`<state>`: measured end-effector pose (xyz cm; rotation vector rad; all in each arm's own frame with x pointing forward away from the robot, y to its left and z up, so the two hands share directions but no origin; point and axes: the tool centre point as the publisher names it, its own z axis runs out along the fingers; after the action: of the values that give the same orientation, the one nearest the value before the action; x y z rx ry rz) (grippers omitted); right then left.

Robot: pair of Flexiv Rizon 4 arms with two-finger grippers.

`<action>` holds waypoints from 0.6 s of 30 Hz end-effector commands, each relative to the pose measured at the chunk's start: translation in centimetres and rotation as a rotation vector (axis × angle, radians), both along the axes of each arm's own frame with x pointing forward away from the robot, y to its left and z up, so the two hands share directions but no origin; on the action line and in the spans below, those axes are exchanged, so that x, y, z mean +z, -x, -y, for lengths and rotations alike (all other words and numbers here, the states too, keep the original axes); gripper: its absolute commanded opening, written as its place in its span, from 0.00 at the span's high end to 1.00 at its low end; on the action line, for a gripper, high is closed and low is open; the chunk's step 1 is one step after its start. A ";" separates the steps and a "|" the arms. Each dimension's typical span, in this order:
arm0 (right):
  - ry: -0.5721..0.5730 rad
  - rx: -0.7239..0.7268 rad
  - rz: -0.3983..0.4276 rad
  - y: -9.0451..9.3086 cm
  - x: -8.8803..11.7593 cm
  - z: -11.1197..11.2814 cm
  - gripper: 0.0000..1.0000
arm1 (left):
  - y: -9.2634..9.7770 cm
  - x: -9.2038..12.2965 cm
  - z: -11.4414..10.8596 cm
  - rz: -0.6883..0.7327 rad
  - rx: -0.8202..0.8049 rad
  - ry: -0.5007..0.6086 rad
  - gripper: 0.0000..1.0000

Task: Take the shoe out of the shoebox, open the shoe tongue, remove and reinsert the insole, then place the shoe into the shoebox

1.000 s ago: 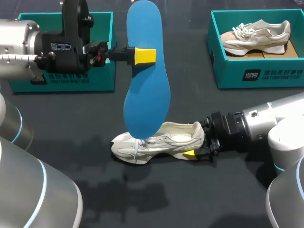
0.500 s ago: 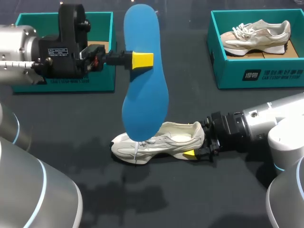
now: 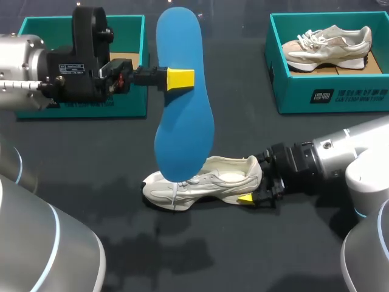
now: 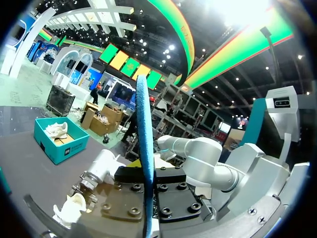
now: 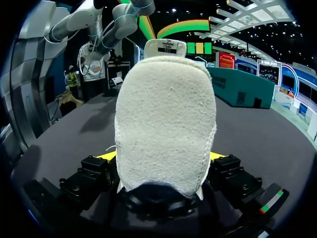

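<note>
The shoe (image 3: 203,182) stands on its sole on the desk (image 3: 243,255), outside its box (image 3: 130,103), which sits well beyond it on the left arm's side. The right tool (image 3: 254,188) is pressed onto the shoe's heel from both sides; in the right wrist view the fleecy heel lining fills the gap between the yellow tips. The insole (image 3: 182,109) hangs nearly upright above the shoe, its lower end just over the laces, pinched flat through its upper half by the left tool (image 3: 180,79). The insole is thin blue foam, smooth-faced, rounded at both ends and edge-on in the left wrist view. It is judged light and flexible, likely to buckle if pushed from far back, so hold it nearer the leading end when feeding it in. The shoe's cream upper looks soft over a thick sole. It is judged light, with the heel its firmest hold.
</note>
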<state>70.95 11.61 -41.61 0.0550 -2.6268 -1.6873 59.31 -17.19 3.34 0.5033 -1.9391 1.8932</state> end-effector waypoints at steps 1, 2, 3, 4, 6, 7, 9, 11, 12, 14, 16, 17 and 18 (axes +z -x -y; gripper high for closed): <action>0.035 -0.008 -0.009 0.6 0.7 0.8 0.00 | 0.0 0.0 0.1 0.000 -0.001 0.000 1.00; 0.044 -0.011 -0.013 0.6 0.8 1.0 0.00 | 0.0 0.0 0.1 0.000 -0.001 0.000 1.00; 0.059 -0.012 -0.021 0.7 0.9 1.2 0.00 | 0.0 0.0 0.1 0.000 -0.001 0.000 1.00; 0.077 -0.012 -0.031 0.7 0.9 1.3 0.00 | 0.0 0.0 0.1 0.000 -0.001 0.000 1.00; 0.117 -0.016 -0.049 0.8 1.1 1.7 0.00 | 0.0 0.0 0.1 0.000 -0.001 0.000 1.00; 0.140 -0.017 -0.058 0.9 1.2 1.9 0.00 | 0.0 0.0 0.1 0.000 -0.001 0.000 1.00; 0.167 -0.021 -0.066 1.1 1.4 2.2 0.00 | 0.0 0.0 0.1 0.000 -0.001 0.000 1.00; 0.207 -0.026 -0.077 1.3 1.8 2.6 0.00 | 0.0 0.0 0.1 0.000 -0.001 0.000 1.00; 0.220 -0.026 -0.078 1.4 1.9 2.7 0.00 | 0.0 0.0 0.1 0.000 -0.001 0.000 1.00; 0.256 -0.030 -0.080 1.7 2.4 3.1 0.00 | 0.0 0.0 0.1 0.000 -0.001 0.000 1.00; 0.292 -0.033 -0.078 1.9 2.8 3.4 0.00 | 0.0 0.0 0.1 0.000 -0.001 0.000 1.00; 0.313 -0.039 -0.076 2.0 3.1 3.5 0.00 | 0.0 0.0 0.1 0.000 -0.001 0.000 1.00; 0.326 -0.040 -0.072 2.1 3.3 3.6 0.00 | 0.0 0.0 0.1 0.000 -0.001 0.000 1.00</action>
<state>69.63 8.38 -39.69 -0.0583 -2.7562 -1.3518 59.34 -17.15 3.37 0.5020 -1.9396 1.8921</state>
